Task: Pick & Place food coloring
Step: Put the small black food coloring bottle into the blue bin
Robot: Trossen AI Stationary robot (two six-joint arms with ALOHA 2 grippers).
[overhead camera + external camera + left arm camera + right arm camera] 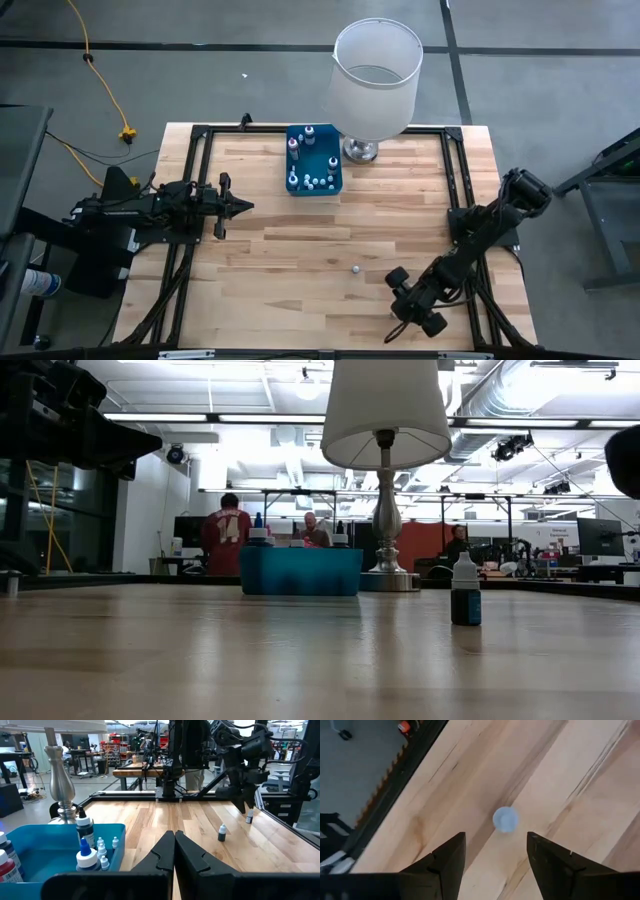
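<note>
Several tiny white-capped food coloring bottles stand in a blue tray at the table's far middle, also seen as bottles in the left wrist view. One dark bottle stands upright on the bare wood, also showing as the bottle and the bottle. Another bottle stands under my right gripper; its white cap shows from above. My right gripper is open, pointing down above it without touching. My left gripper is shut, waiting at the table's left.
A lamp with a large white shade on a metal base stands just right of the tray. A black frame runs around the table's edges. Bare wood lies between the two arms. People sit in the room beyond the table.
</note>
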